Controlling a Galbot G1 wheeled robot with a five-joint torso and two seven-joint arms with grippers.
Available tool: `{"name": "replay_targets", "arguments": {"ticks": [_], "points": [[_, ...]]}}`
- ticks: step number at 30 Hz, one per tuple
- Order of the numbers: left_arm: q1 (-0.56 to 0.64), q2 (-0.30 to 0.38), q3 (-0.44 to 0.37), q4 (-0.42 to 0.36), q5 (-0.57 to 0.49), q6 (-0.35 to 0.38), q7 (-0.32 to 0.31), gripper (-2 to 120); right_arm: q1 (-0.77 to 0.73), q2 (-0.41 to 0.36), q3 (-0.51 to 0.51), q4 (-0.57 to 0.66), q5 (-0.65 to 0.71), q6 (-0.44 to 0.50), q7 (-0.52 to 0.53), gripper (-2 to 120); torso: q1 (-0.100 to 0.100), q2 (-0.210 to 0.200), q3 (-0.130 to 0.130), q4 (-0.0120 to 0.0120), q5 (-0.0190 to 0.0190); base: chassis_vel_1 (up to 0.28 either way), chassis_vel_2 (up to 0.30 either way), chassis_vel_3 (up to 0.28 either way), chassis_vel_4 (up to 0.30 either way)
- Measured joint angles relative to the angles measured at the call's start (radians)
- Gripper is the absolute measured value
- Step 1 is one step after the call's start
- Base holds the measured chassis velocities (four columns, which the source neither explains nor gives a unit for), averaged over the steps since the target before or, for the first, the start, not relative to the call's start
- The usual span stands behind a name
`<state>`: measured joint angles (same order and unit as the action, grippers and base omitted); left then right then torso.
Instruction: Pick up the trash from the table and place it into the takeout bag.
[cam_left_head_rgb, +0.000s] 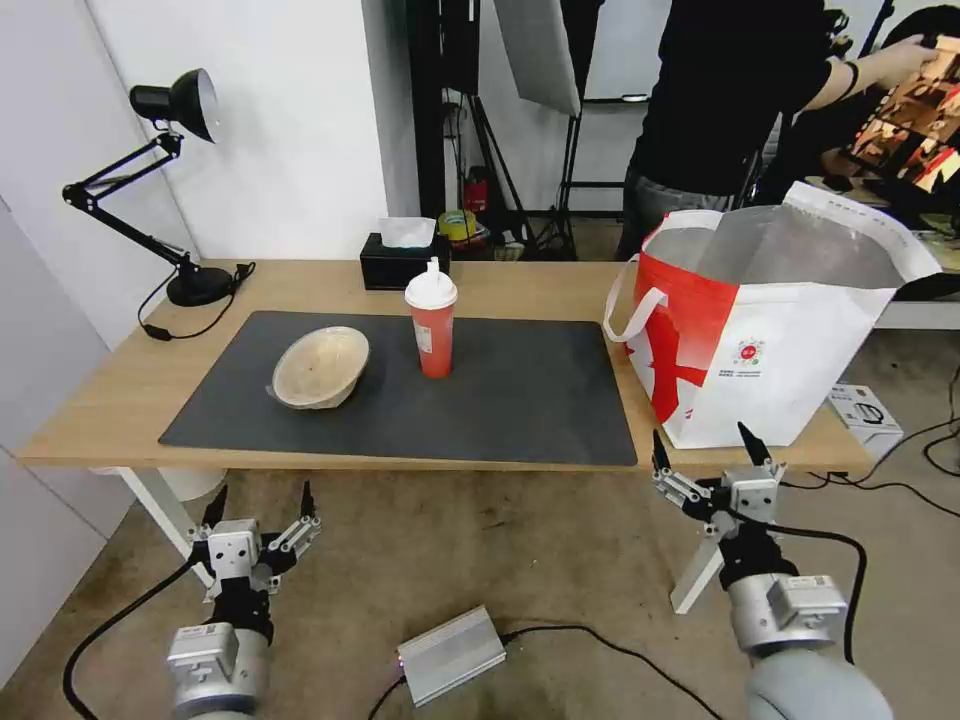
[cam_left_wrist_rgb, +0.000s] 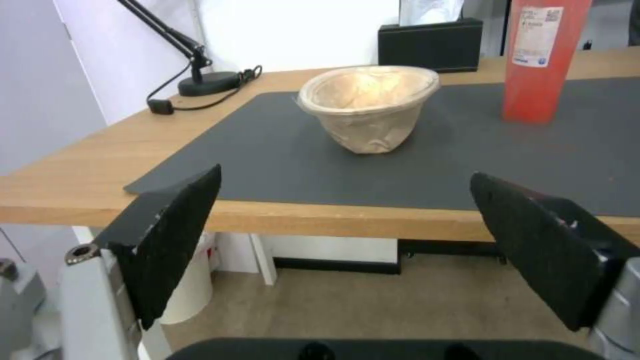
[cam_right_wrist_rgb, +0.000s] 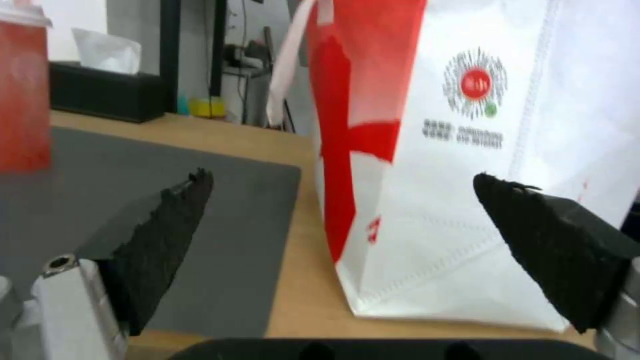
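A beige shallow bowl (cam_left_head_rgb: 321, 367) (cam_left_wrist_rgb: 369, 106) sits on the dark grey mat (cam_left_head_rgb: 500, 400) of the light-wood table (cam_left_head_rgb: 120, 390). Right of it stands a red drink cup (cam_left_head_rgb: 431, 320) (cam_left_wrist_rgb: 543, 55) (cam_right_wrist_rgb: 23, 95) with a white domed lid. The red-and-white takeout bag (cam_left_head_rgb: 770, 330) (cam_right_wrist_rgb: 467, 150) stands open at the table's right end, foil lining showing. My left gripper (cam_left_head_rgb: 260, 505) (cam_left_wrist_rgb: 343, 220) hangs open in front of the table's front edge, facing the bowl. My right gripper (cam_left_head_rgb: 705, 450) (cam_right_wrist_rgb: 343, 225) is open just before the bag's lower front.
A black tissue box (cam_left_head_rgb: 403, 258) (cam_left_wrist_rgb: 431, 44) (cam_right_wrist_rgb: 100, 90) sits behind the cup. A black desk lamp (cam_left_head_rgb: 150, 180) stands at the back left. A silver box (cam_left_head_rgb: 452, 655) with cables lies on the floor. A person stands behind the bag.
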<state>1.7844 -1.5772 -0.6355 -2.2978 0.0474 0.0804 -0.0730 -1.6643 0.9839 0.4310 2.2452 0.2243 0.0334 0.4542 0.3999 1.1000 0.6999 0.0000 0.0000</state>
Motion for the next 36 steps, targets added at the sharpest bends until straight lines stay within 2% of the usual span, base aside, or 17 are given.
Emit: {"name": "replay_targets", "arguments": {"ticks": [2, 8, 14, 36], "points": [[0.000, 0.000, 0.000, 0.001, 0.000, 0.000, 0.000, 100, -0.003, 0.001, 0.000, -0.009, -0.001, 0.010, -0.002, 100, 0.000, 0.000, 0.000, -0.0001, 0.0000, 0.000, 0.000, 0.000, 0.000], [0.003, 0.000, 0.000, 0.003, 0.000, -0.001, 0.000, 100, -0.009, 0.005, 0.006, -0.074, -0.019, 0.099, -0.095, 100, 0.000, 0.000, 0.000, 0.0000, 0.0001, 0.000, 0.000, 0.000, 0.000], [0.005, -0.002, 0.001, 0.003, 0.002, -0.001, 0.000, 100, -0.018, 0.007, 0.008, -0.081, -0.037, 0.106, -0.154, 100, 0.000, 0.000, 0.000, 0.0000, 0.0000, 0.000, 0.000, 0.000, 0.000], [0.001, -0.003, 0.000, 0.005, 0.003, -0.002, -0.001, 100, -0.029, 0.046, 0.001, -0.116, -0.061, 0.098, -0.108, 100, 0.000, 0.000, 0.000, 0.0000, 0.0000, 0.000, 0.000, 0.000, 0.000]]}}
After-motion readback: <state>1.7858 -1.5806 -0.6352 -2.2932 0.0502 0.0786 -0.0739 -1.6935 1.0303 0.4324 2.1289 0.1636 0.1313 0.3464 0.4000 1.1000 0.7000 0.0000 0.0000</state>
